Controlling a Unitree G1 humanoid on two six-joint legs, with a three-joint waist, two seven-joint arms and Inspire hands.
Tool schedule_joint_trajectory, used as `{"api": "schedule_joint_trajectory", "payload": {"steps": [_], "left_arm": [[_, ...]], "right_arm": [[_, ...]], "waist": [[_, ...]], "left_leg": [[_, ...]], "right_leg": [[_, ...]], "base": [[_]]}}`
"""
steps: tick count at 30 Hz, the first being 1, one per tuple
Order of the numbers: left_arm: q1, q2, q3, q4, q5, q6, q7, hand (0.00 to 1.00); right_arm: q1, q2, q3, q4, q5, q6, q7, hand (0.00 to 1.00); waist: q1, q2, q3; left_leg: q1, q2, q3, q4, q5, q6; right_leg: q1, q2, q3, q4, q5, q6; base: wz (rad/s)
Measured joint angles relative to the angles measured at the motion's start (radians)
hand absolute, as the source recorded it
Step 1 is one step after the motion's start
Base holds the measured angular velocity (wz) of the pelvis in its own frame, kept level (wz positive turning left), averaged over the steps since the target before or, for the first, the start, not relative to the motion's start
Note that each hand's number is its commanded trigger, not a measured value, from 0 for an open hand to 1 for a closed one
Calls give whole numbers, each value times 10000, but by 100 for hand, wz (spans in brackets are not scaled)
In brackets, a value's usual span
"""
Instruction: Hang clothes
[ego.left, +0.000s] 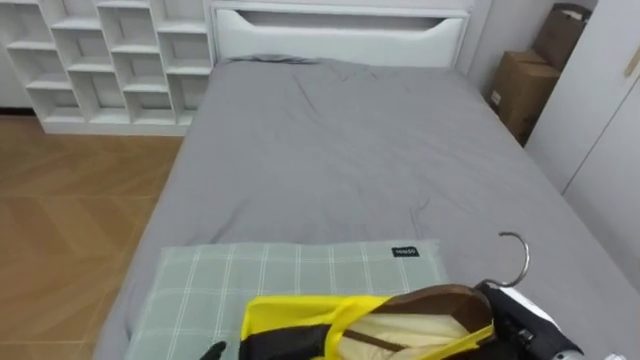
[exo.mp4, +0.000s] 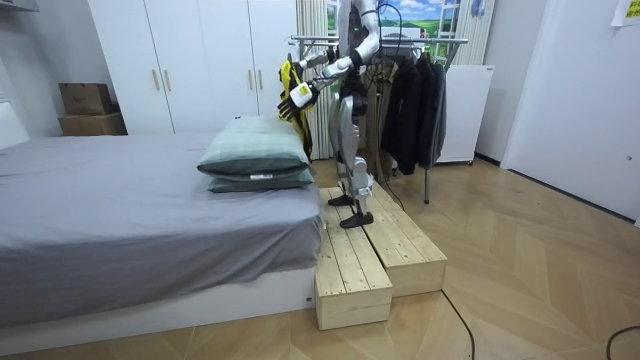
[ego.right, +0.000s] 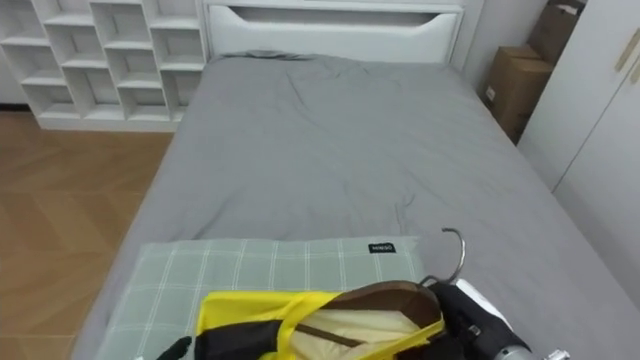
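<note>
1 yellow-and-black jacket hangs on 1 wooden hanger above 2 stacked pillows on 1 grey bed. The right hand curls around the hanger beneath its hook. The left hand is open and holds nothing.

Dark coats crowd the rack; bed holds pillows
</note>
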Motion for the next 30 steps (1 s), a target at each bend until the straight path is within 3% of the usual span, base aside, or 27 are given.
{"api": "schedule_joint_trajectory", "payload": {"steps": [5, 12, 16, 30], "left_arm": [[-5, 302, -694, -1294, -43, 178, -677, 0], [-35, 475, -1402, -2814, -798, 280, -1595, 0], [-35, 488, -1444, -2869, -803, 512, -1789, 0], [45, 647, -1556, -2847, -807, 634, -1968, 0]], "right_arm": [[-10, 0, 3, 34, 306, 0, -106, 100], [-9, 218, 17, 57, 461, 34, -138, 100], [-12, 227, 16, 57, 461, 177, -151, 100], [-152, 223, -5, 55, 383, 228, -365, 100]], "waist": [[-182, -57, 48], [-286, -57, 55], [-282, -55, 56], [-343, 8, 79]], "left_leg": [[-31, 1, -11, 6, 0, 0], [-114, 6, -3, 30, 0, 0], [-122, 5, -3, 33, 0, 0], [-141, 5, 198, 32, 0, 0]], "right_leg": [[-42, 0, 2, -12, -9, 2], [-147, 11, 22, -7, -7, 1], [-155, 12, 29, -6, -10, 2], [-299, 6, 162, 104, -9, 1]], "base": [[-1], [0], [0], [-3]]}}
